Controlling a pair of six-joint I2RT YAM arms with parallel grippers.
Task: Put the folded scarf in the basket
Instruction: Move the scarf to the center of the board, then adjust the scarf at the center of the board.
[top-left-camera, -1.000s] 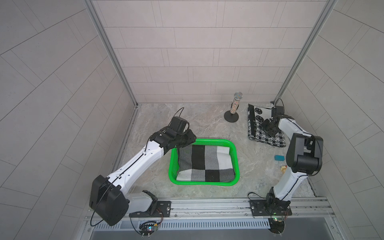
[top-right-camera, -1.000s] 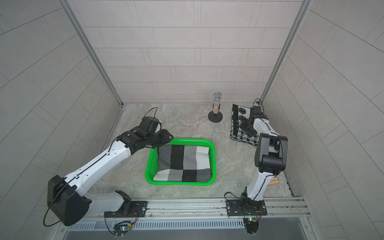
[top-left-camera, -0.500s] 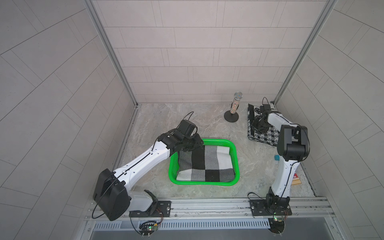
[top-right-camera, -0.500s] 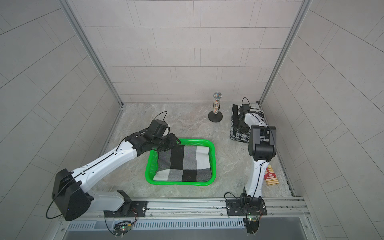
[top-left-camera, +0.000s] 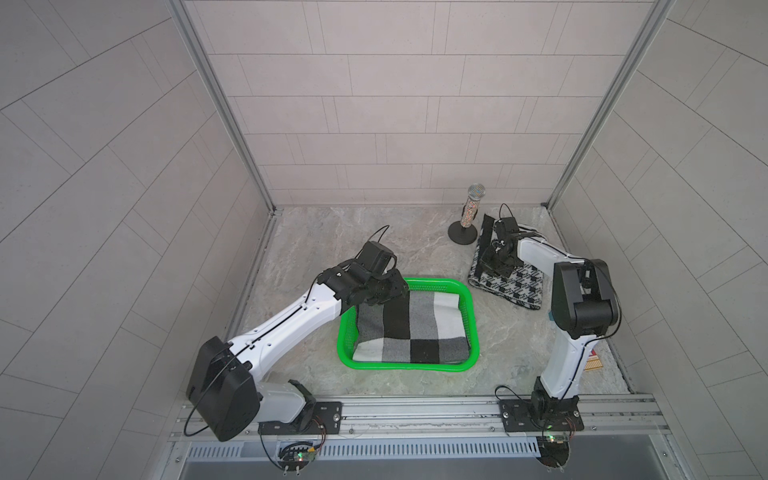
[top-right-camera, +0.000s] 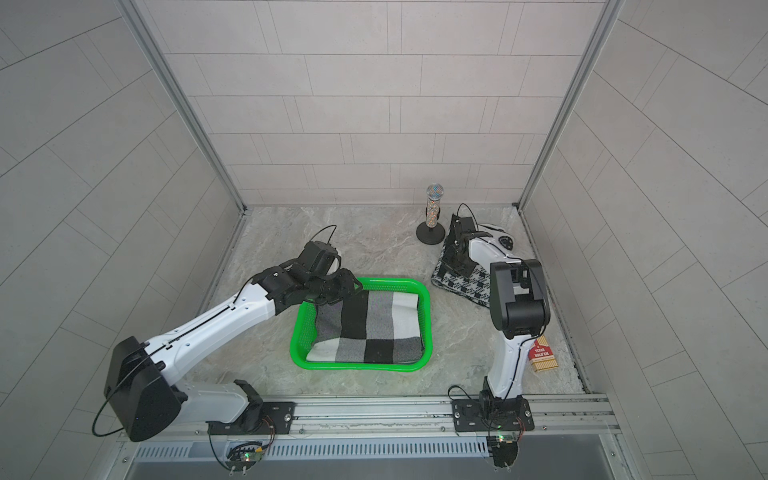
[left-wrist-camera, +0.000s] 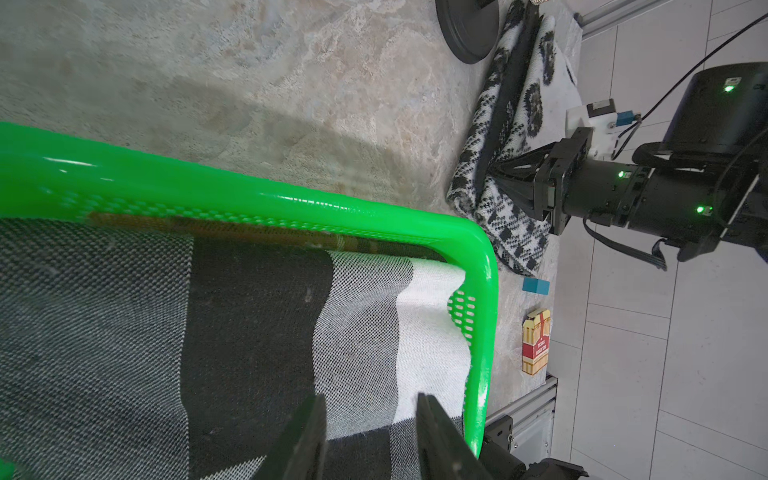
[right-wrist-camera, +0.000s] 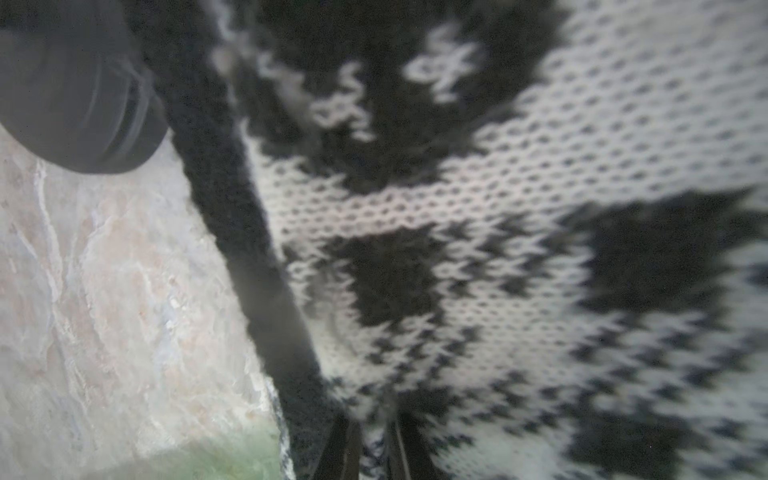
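A green basket (top-left-camera: 409, 365) (top-right-camera: 361, 365) (left-wrist-camera: 291, 199) sits mid-table and holds a folded grey, black and white checked scarf (top-left-camera: 411, 328) (top-right-camera: 370, 328) (left-wrist-camera: 249, 316). My left gripper (top-left-camera: 395, 289) (top-right-camera: 353, 286) (left-wrist-camera: 370, 399) hovers over the basket's far left corner, open, with nothing between its fingers. A second folded scarf, a black-and-white knit (top-left-camera: 519, 286) (top-right-camera: 469, 286) (left-wrist-camera: 511, 232) (right-wrist-camera: 498, 208), lies on the table at the back right. My right gripper (top-left-camera: 490, 264) (top-right-camera: 451, 266) (left-wrist-camera: 492, 170) (right-wrist-camera: 374, 419) is shut on a pinch of that knit near its left edge.
A glittery microphone on a round black stand (top-left-camera: 467, 224) (top-right-camera: 432, 220) stands just left of the knit scarf. A red card box (top-right-camera: 542, 355) (left-wrist-camera: 536, 340) and a small blue block (left-wrist-camera: 535, 286) lie by the right wall. Tiled walls close in on three sides.
The right gripper has closed onto the knit scarf and its arm has swung round. The left gripper has moved slightly right, still over the basket's far left corner.
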